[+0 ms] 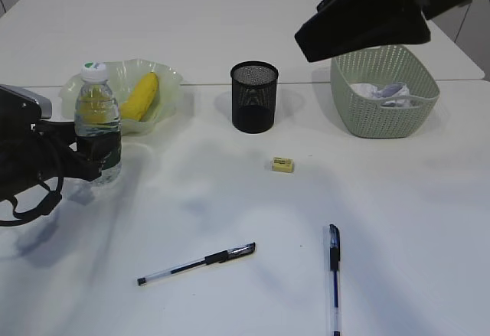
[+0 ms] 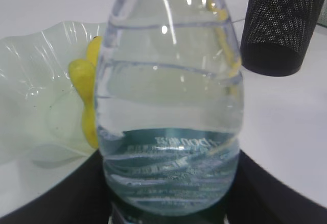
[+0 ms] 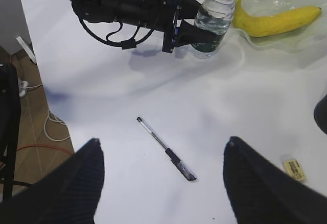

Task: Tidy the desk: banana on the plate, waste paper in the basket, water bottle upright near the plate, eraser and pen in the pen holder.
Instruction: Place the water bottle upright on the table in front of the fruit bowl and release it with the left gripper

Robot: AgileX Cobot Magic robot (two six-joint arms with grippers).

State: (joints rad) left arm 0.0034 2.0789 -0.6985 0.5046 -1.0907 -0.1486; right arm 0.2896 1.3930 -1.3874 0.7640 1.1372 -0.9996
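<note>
Desk [image 1: 230,37]: white top with a seam running across behind the pen holder; it carries everything below.
Right gripper [image 3: 162,155]: jaws spread wide, nothing between them; in the exterior view it hangs high, up and to the right of the pen holder, above the basket.
Left gripper [image 3: 196,32]: far left of the pen holder, its jaws on either side of the water bottle's labelled lower part; whether they press on it or stand just off it I cannot tell.
Basket [image 1: 360,102]: sage-green, right of the pen holder, with the waste paper [image 1: 379,92] inside.
Plate [image 1: 168,83]: pale green wavy dish, left of the pen holder, with the banana [image 1: 142,96] lying in it.
Water bottle [image 1: 98,125]: upright, just in front of the plate's left edge, white cap on.
Pen holder [image 1: 253,96]: black mesh cup, upright, near the middle.
Pens: one [image 1: 197,263] in front of the pen holder and to the left, one [image 1: 334,275] in front and to the right, both flat on the desk.
Eraser [image 1: 282,164]: yellow block, just in front-right of the pen holder.
</note>
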